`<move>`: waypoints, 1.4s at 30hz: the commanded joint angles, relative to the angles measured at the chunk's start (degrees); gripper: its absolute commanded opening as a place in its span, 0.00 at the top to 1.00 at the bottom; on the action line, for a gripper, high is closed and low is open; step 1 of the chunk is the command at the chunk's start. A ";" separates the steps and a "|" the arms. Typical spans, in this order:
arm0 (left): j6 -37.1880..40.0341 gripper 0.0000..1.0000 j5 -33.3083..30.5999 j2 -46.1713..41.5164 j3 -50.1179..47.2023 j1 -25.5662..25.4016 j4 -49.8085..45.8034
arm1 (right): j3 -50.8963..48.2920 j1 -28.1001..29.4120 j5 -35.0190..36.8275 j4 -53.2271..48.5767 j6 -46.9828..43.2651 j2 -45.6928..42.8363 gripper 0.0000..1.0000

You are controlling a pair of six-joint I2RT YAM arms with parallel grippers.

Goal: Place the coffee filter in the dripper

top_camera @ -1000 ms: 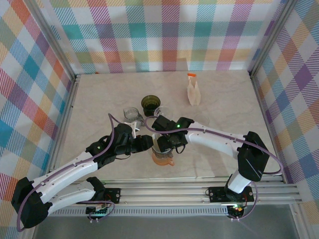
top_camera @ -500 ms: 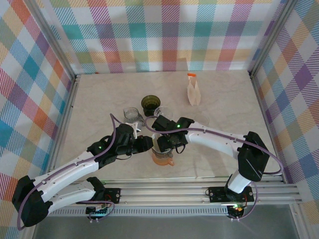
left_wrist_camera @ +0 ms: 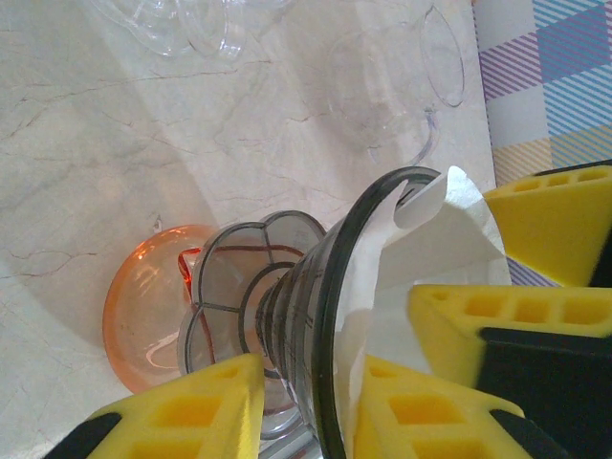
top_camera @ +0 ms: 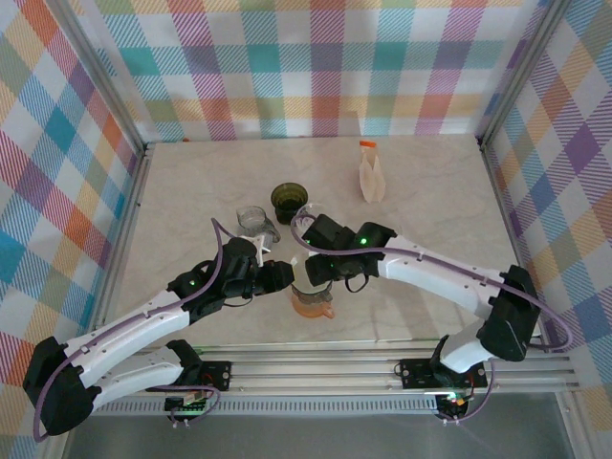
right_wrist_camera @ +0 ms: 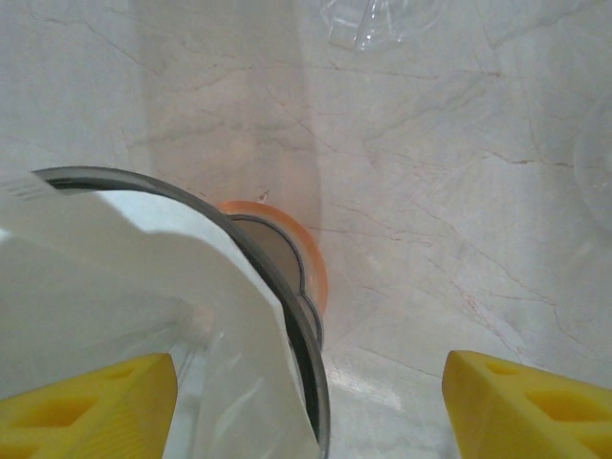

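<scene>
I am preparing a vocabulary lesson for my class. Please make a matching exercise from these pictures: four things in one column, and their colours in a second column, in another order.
Things:
1. coffee filter
2. saucer on the table
3. cup nearest the back wall
4. dripper rim

Colours:
a. dark green
b. white
c. orange
d. dark grey

Pairs: 1-b, 2-c, 3-a, 4-d

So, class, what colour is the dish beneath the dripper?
The dish is translucent orange, clearest in the left wrist view.
</scene>
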 commanded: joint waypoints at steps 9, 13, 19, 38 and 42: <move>-0.01 0.71 -0.81 -0.03 0.62 -1.04 -0.29 | -0.71 0.01 2.63 -4.39 1.40 -6.85 0.33; -0.09 0.71 -0.95 0.07 0.58 -1.05 -0.13 | -2.54 -0.03 1.63 -4.13 2.03 -7.24 0.35; -0.09 0.71 -1.03 -0.05 0.56 -1.07 -0.30 | -4.14 -0.01 1.56 -3.87 2.93 -7.82 0.42; -0.36 0.58 -1.43 -1.26 0.67 -1.20 -0.30 | -2.83 -0.06 4.11 -2.11 3.06 -11.38 0.29; -0.36 0.55 -1.65 -1.81 0.89 -1.21 -0.37 | -2.91 -0.06 4.50 -2.24 3.15 -11.71 0.29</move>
